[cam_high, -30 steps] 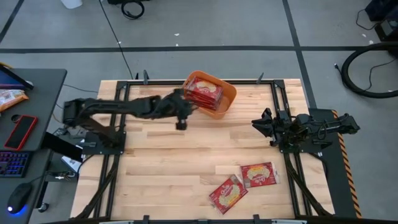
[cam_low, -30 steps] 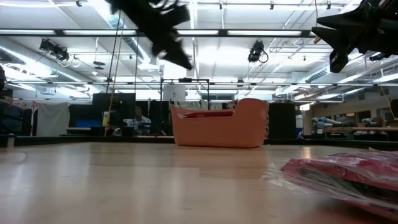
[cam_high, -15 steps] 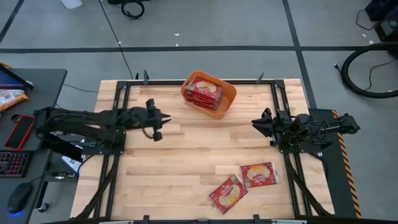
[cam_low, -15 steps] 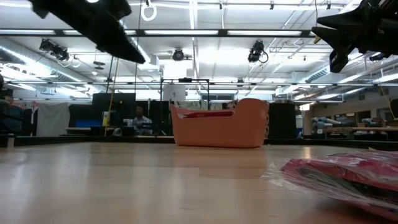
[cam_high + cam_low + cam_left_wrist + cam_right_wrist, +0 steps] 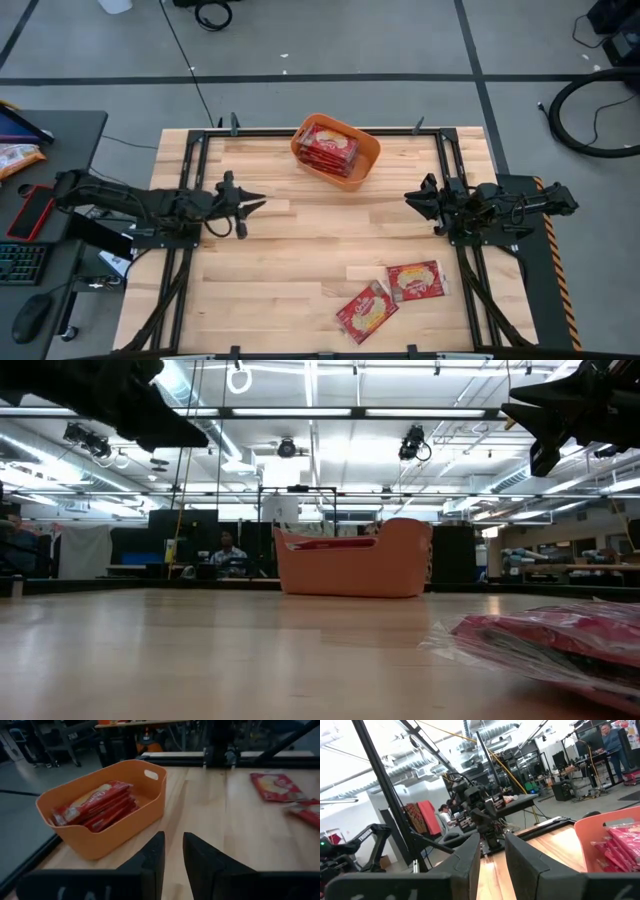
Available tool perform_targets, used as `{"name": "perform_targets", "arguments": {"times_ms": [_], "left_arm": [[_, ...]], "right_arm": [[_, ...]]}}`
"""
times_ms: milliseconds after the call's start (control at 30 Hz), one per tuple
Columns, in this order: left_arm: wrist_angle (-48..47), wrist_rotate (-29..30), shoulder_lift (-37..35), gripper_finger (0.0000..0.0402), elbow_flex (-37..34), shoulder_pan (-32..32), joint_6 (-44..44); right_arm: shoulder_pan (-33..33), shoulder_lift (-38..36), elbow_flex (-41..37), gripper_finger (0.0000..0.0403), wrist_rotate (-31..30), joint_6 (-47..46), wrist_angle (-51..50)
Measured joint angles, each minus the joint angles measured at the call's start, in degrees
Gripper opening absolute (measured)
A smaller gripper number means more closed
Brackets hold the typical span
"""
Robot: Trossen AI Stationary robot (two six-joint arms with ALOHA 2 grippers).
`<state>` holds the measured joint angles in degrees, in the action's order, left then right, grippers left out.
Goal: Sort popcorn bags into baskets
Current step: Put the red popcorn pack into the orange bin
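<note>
Smooth wooden table, rounded orange tub

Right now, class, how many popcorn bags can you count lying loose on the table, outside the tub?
2: one bag near the table's front right, the other bag just beside it, lower left. More are stacked in the tub; that stack can't be counted.

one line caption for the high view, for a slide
Orange basket holds red popcorn bags; two more lie on the table.

orange tub holding bags, 2 bags outside
</note>
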<state>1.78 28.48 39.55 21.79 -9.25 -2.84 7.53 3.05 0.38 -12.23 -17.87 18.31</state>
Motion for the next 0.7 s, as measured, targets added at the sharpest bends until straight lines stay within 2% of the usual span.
{"name": "perform_targets", "arguments": {"times_ms": [300,500,633,700], "left_arm": [[0.2,5.3,-7.6,0.0073,-6.0,-3.8,-5.9],[0.2,8.4,-12.6,0.0072,-10.1,-6.7,-7.7],[0.5,11.2,-14.9,0.0072,-12.4,-8.4,-8.2],[1.1,11.9,-15.9,0.0072,-13.3,-9.2,-8.3]], "right_arm": [[0.0,0.0,0.0,0.0096,-0.2,0.0,0.3],[-0.2,0.0,0.0,0.0096,-4.0,-0.3,7.1],[-0.2,0.9,0.3,0.0096,-0.1,-3.1,9.5],[0.1,2.9,1.9,0.0096,2.5,-3.5,6.9]]}}
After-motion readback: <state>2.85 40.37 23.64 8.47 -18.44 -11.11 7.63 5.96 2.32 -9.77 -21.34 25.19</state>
